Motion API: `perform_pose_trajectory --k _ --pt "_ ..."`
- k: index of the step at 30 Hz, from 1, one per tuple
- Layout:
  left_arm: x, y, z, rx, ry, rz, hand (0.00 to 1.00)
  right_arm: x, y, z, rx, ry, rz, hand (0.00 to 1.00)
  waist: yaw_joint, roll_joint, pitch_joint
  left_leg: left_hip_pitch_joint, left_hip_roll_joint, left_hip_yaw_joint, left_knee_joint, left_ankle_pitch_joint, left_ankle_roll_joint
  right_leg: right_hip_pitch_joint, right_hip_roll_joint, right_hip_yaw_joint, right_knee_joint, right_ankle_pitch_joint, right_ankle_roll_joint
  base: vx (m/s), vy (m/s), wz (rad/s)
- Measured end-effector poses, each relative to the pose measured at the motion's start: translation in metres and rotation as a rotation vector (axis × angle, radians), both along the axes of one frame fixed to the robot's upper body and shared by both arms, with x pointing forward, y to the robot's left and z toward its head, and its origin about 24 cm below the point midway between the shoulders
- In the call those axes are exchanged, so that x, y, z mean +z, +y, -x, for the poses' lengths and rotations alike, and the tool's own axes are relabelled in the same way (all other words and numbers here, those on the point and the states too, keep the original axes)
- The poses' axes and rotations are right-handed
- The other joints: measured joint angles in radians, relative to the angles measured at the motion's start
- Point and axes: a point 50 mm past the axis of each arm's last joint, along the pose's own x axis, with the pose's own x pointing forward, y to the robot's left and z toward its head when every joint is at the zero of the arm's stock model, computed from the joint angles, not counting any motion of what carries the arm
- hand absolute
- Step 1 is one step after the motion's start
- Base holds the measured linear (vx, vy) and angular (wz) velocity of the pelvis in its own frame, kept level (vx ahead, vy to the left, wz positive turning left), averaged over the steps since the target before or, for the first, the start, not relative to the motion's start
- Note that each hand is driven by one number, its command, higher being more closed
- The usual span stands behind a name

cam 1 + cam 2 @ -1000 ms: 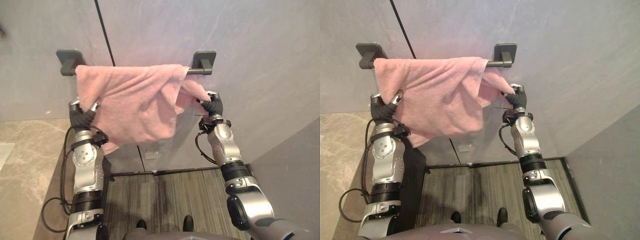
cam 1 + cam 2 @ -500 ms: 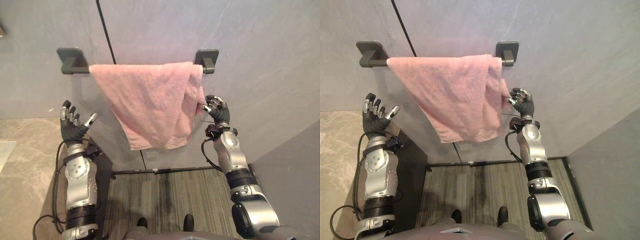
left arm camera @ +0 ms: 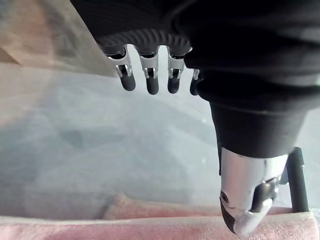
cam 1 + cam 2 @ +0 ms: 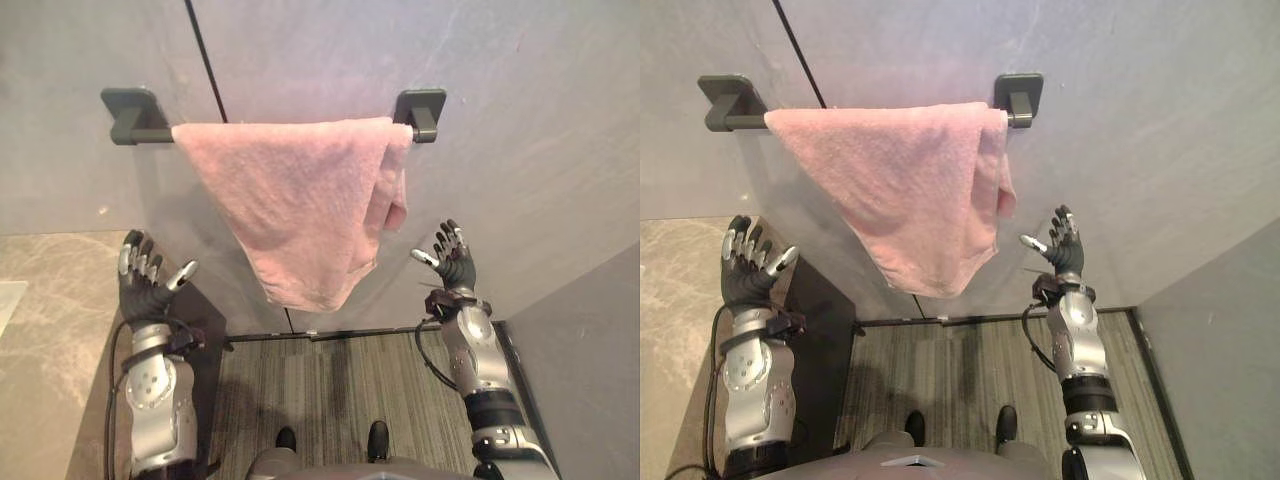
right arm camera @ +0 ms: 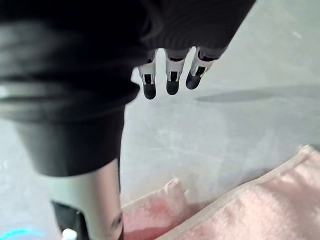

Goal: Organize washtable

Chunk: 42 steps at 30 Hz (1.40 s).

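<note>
Beside one towel (image 4: 300, 210) on one rail (image 4: 150, 137), left robot hand (image 4: 145, 285) and right robot hand (image 4: 455, 268) spread

Pink terry towel (image 4: 300, 195) hangs draped over the dark wall-mounted towel bar (image 4: 140, 132), bunched and doubled up toward the bar's right end, with its lower edge drooping to a lopsided point below.
</note>
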Motion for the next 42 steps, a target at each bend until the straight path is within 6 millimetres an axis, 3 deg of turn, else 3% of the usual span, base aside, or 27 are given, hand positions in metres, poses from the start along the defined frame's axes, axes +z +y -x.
perform_pose_trajectory --k 7,11,16,20,25,29,34,42 --pt "-0.006 -0.013 0.035 -0.094 0.013 0.046 0.00 -0.013 0.004 0.041 0.067 0.017 0.014 0.00 -0.008 -0.001 0.000 0.003 -0.003 -0.001 -0.010 0.000 0.000 -0.001 -0.002 -0.002 0.000 -0.006 0.006 0.00 0.000 0.00" --pt "-0.002 -0.030 0.042 -0.297 -0.024 0.086 0.00 -0.010 0.036 0.057 0.301 -0.025 0.029 0.00 -0.028 -0.001 -0.001 0.003 -0.003 -0.001 -0.010 0.000 0.001 -0.001 -0.003 -0.003 0.000 -0.008 0.008 0.00 0.000 0.00" --pt "0.013 -0.053 0.036 -0.653 -0.111 0.135 0.00 -0.010 0.097 0.081 0.798 -0.042 -0.030 0.00 -0.030 -0.010 -0.007 0.003 -0.004 0.000 -0.009 0.000 0.001 -0.002 -0.002 -0.002 0.000 -0.008 0.008 0.00 0.000 0.00" --pt "0.020 -0.055 0.035 -0.810 -0.115 0.127 0.00 -0.008 0.111 0.086 1.030 -0.032 -0.046 0.00 -0.029 -0.020 -0.015 0.002 -0.007 0.000 -0.002 -0.001 0.001 0.001 -0.001 -0.003 0.000 -0.007 0.008 0.00 0.000 0.00" --pt "0.024 -0.053 0.032 -0.923 -0.104 0.138 0.00 0.014 0.115 0.073 1.170 -0.073 -0.095 0.00 -0.025 -0.026 -0.020 0.013 -0.010 0.005 0.008 -0.004 0.006 0.011 -0.004 0.001 0.005 -0.007 0.008 -0.01 0.004 -0.02" --pt "0.037 -0.062 0.014 -0.983 -0.175 0.148 0.00 0.040 0.129 0.054 1.211 -0.172 -0.056 0.00 -0.020 -0.024 -0.023 0.016 -0.012 0.007 0.008 -0.003 0.007 0.011 -0.006 0.001 0.011 -0.006 0.009 -0.03 0.009 -0.01" --pt "0.042 -0.069 -0.014 -0.958 -0.209 0.166 0.00 0.053 0.138 0.023 1.078 -0.216 -0.070 0.00 -0.021 -0.015 -0.055 0.019 -0.012 0.008 0.004 0.001 0.006 0.011 -0.006 0.001 0.012 -0.006 0.008 0.00 0.000 0.00" --pt "0.043 -0.083 -0.059 -0.847 -0.242 0.303 0.00 0.079 0.147 -0.018 0.858 -0.273 -0.088 0.00 -0.025 -0.014 -0.056 0.026 -0.011 0.011 -0.013 0.014 0.004 0.011 -0.003 0.007 0.008 -0.003 0.004 0.00 0.000 0.00"
